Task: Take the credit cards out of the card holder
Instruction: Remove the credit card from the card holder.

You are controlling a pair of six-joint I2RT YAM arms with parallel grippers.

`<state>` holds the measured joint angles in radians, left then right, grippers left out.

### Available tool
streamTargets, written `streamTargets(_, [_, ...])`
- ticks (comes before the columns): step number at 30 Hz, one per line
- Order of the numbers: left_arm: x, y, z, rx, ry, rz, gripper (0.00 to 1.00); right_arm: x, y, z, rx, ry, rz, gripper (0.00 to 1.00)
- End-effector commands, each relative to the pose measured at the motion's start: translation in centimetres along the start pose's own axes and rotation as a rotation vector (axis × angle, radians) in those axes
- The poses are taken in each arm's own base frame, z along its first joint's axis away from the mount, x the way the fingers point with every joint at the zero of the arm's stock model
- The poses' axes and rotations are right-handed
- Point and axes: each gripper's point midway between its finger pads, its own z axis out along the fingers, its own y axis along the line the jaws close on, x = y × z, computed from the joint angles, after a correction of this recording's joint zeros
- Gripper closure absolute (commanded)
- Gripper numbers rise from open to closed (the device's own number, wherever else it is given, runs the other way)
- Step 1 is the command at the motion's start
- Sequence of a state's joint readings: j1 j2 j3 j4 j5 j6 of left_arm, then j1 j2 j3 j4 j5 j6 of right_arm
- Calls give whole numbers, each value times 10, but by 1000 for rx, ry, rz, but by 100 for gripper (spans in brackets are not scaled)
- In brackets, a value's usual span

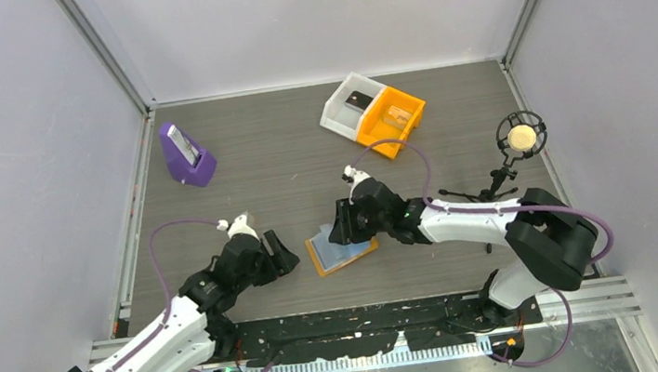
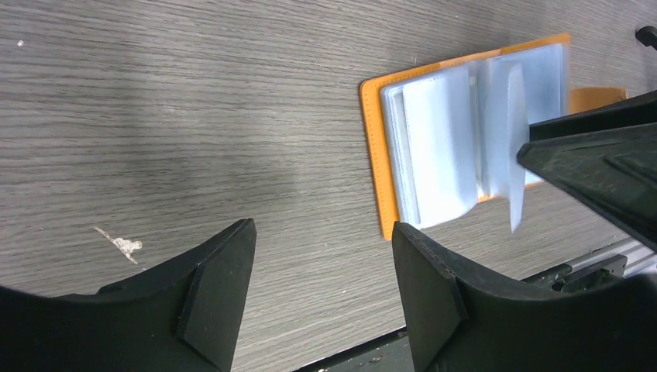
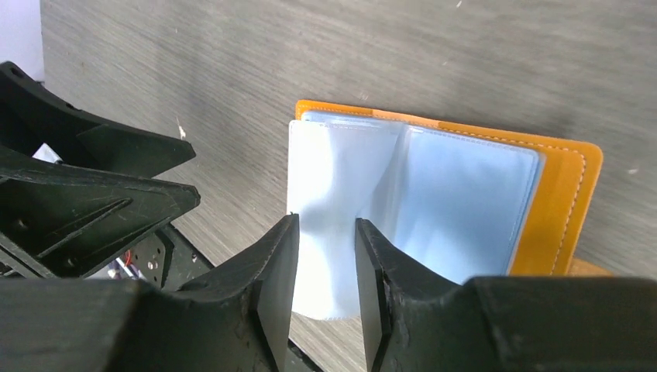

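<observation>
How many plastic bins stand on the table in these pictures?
2. A white bin is at the far side of the table, and an orange bin touches it on its right. No other seems hidden.

Table (image 1: 287,177) carries card holder (image 1: 340,252) — purple stand (image 1: 186,157); white bin (image 1: 332,113); orange bin (image 1: 378,133).

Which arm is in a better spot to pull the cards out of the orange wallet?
Likely right. The right gripper sits over the open wallet with a clear sleeve between its fingers; the left gripper hangs open over the table beside it.
</observation>
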<state>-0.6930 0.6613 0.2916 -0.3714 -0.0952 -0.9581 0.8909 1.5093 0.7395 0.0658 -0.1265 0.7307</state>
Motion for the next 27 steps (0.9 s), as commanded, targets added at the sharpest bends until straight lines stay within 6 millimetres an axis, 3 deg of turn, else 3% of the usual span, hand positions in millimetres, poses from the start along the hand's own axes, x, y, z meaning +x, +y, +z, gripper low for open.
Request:
streamTargets(1, [-17, -12, -7, 0, -39, 5, 33, -18, -9, -13, 40, -73, -86, 58])
streamTargets(6, [-19, -3, -14, -63, -31, 12, 33, -23, -16, -27, 108, -71, -135, 52])
streamTargets(11, [-23, 0, -23, -70, -53, 38, 30, -26, 9, -40, 39, -86, -137, 53])
streamTargets(14, [-29, 1, -30, -74, -83, 53, 29, -17, 32, -41, -10, -63, -155, 55])
streamTargets(19, [-34, 6, -35, -83, -119, 44, 28, 5, 69, -28, -116, -17, -208, 61])
streamTargets(21, [-31, 6, -33, -81, -112, 27, 28, 12, 72, -17, -132, 18, -204, 63])
streamTargets(27, [-27, 8, -30, -85, -96, 26, 29, 18, 55, 5, -73, 34, -230, 63])
